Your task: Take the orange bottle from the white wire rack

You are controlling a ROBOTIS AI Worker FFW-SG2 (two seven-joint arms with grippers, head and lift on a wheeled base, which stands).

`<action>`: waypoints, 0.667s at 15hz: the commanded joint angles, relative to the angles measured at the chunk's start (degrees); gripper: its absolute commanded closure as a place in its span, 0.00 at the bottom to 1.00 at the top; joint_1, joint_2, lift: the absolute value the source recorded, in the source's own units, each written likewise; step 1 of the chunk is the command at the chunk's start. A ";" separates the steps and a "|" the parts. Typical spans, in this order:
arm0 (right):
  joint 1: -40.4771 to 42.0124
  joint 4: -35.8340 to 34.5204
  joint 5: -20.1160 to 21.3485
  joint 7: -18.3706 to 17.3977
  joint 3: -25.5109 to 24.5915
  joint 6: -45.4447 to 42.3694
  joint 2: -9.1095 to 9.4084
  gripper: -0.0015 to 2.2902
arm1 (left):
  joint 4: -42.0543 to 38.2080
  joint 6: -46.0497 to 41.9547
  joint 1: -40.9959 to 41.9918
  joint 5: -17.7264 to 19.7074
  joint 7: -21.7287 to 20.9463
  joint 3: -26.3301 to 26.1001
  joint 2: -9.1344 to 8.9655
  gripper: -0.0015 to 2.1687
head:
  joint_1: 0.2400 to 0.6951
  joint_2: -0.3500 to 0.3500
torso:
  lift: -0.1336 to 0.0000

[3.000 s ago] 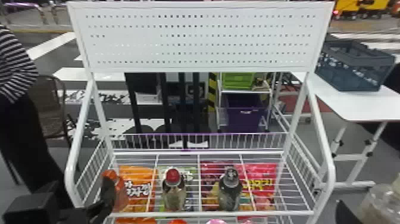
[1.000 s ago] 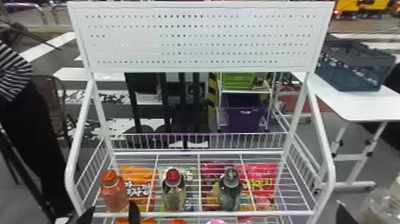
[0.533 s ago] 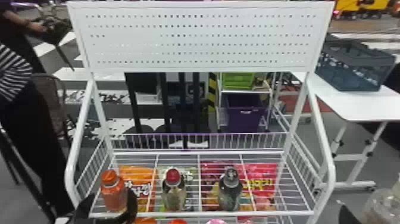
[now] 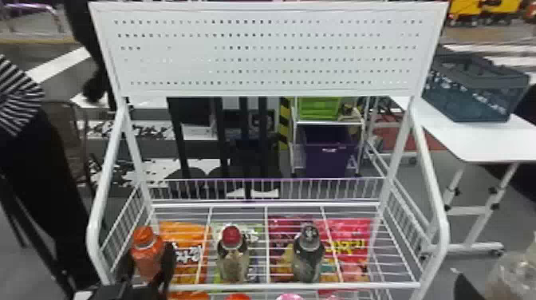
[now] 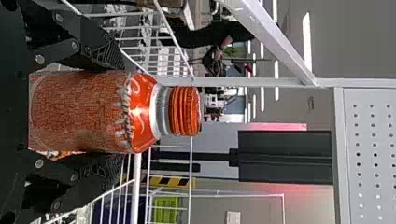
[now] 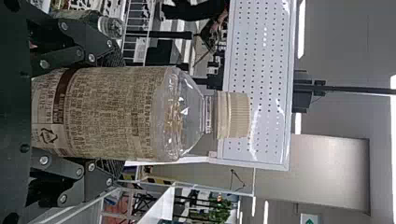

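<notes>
At the left end of the white wire rack point(image 4: 255, 285), the orange bottle point(image 4: 146, 261) stands upright with my left gripper point(image 4: 150, 255) closed around its body. In the left wrist view, the fingers of my left gripper point(image 5: 120, 112) press both sides of the orange bottle point(image 5: 93, 112), below its orange cap. My right gripper point(image 4: 463, 288) is at the head view's lower right corner, beside a clear bottle point(image 4: 512, 275). In the right wrist view, that bottle point(image 6: 116, 112), with a cream cap, is clasped by my right gripper point(image 6: 120, 114).
A red-capped bottle point(image 4: 233, 259) and a dark-capped bottle point(image 4: 308, 255) share the shelf, with snack bags point(image 4: 351, 239) beneath the wires. The rack's side rail point(image 4: 104, 195) runs close left of the orange bottle. A white table point(image 4: 478, 139) carries a crate point(image 4: 474, 91) behind right.
My left gripper has come in from the left, gone around the orange bottle and closed on it. The bottle has shifted very slightly left. The right arm has hardly moved.
</notes>
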 commanded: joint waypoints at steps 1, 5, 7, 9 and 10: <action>-0.25 0.00 0.03 0.00 0.03 0.33 0.05 0.51 | -2.40 0.68 1.25 0.00 0.36 0.02 0.30 0.91 | 0.57 0.50 | 1.00; -0.86 0.00 0.03 0.00 0.12 1.56 0.05 0.51 | -18.92 11.93 8.10 -2.11 2.82 0.89 1.62 0.91 | 0.57 0.50 | 1.00; -1.13 0.09 0.03 0.00 0.03 2.08 0.05 0.51 | -29.47 15.44 13.90 -3.16 2.91 3.18 2.94 0.91 | 0.57 0.50 | 1.00; -1.22 0.00 0.03 0.00 0.12 2.08 0.05 0.51 | -39.75 18.96 20.14 -3.07 2.21 6.61 3.37 0.91 | 0.57 0.50 | 1.00; -1.39 0.09 0.03 0.00 0.12 2.26 0.05 0.51 | -44.32 21.77 22.78 -3.16 2.21 8.01 3.37 0.91 | 0.57 0.50 | 1.00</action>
